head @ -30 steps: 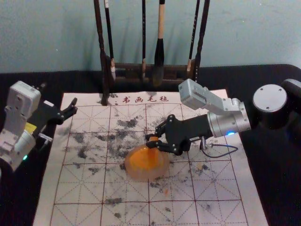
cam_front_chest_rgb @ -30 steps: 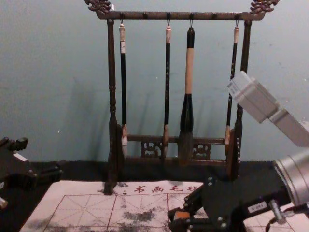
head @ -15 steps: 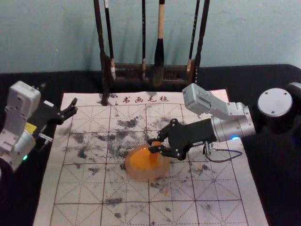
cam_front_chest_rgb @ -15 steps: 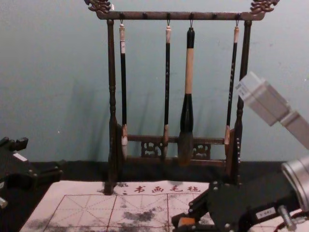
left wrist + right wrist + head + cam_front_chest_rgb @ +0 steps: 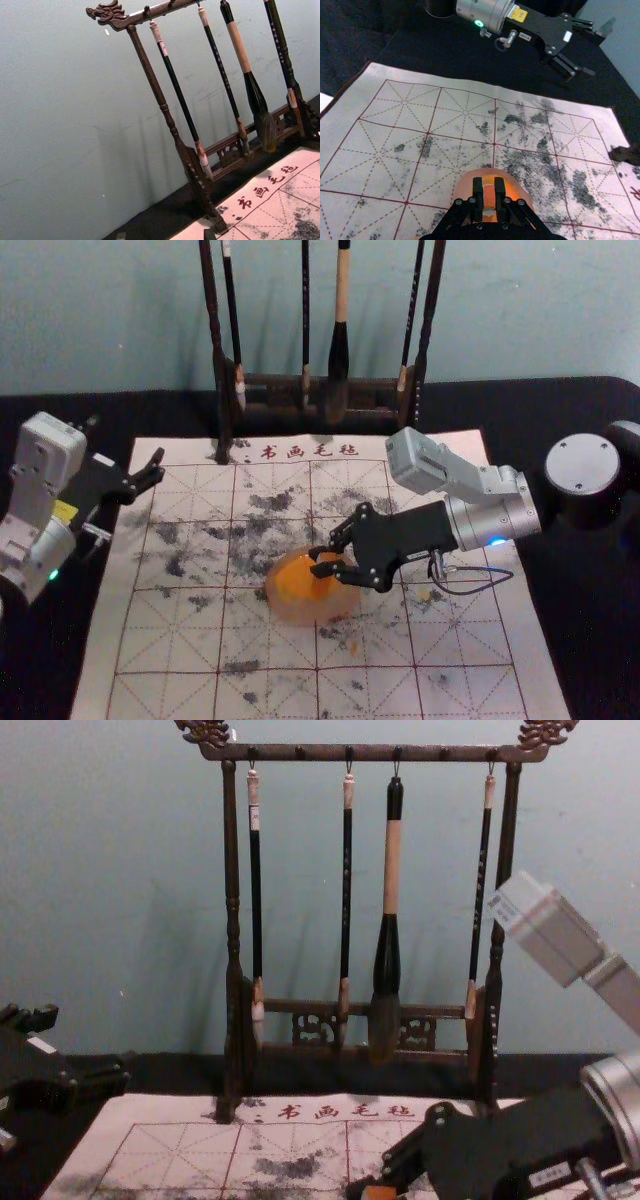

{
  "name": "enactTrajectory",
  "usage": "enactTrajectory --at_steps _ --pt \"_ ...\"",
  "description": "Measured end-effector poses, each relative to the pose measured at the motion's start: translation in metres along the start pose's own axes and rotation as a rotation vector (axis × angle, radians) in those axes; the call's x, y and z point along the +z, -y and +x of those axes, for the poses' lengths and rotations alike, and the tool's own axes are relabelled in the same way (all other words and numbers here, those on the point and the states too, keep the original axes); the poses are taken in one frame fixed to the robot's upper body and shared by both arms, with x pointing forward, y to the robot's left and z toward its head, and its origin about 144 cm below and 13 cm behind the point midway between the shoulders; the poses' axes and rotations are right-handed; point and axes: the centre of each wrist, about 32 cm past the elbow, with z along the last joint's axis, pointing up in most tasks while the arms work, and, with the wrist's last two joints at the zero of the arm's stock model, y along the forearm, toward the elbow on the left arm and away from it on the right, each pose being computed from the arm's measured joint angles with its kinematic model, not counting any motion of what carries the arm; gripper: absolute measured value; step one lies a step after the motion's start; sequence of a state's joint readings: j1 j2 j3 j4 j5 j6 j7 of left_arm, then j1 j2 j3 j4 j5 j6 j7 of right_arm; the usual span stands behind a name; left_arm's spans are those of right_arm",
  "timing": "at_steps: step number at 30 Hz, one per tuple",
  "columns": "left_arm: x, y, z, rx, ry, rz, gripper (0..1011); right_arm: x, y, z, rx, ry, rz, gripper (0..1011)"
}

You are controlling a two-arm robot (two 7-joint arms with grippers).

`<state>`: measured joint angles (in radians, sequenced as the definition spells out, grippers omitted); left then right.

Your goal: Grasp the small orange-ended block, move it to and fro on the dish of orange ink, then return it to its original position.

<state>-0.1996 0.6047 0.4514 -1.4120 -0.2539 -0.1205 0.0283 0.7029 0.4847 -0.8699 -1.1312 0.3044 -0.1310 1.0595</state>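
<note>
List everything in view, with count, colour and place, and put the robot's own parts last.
block: 1, orange, between the right end effector's fingers, at the dish
dish: 1, pale pinkish, on the mat
orange ink: 1 pool, orange, in the dish
mat: 1, whitish with red grid, red characters and dark stains, on the black cloth
black cloth: 1, under the mat
rack: 1, dark brown, behind the dish
large brush: 1, black and tan, hanging on the rack
slim brushes: 3, mostly black, hanging likewise
wall: 1, blue-grey, background
robot arms: 2, silver and black, one each side
left end effector: 1, black, open, left side
right end effector: 1, black, over the dish
</note>
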Motion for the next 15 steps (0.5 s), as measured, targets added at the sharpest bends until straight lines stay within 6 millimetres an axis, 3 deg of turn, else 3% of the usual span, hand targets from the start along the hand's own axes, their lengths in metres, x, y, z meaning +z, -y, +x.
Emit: enactTrajectory --at_steps 15 --pt "0.000 0.000 0.000 0.000 0.000 0.000 1001 0.002 -0.014 0.002 0.035 0.007 0.020 133"
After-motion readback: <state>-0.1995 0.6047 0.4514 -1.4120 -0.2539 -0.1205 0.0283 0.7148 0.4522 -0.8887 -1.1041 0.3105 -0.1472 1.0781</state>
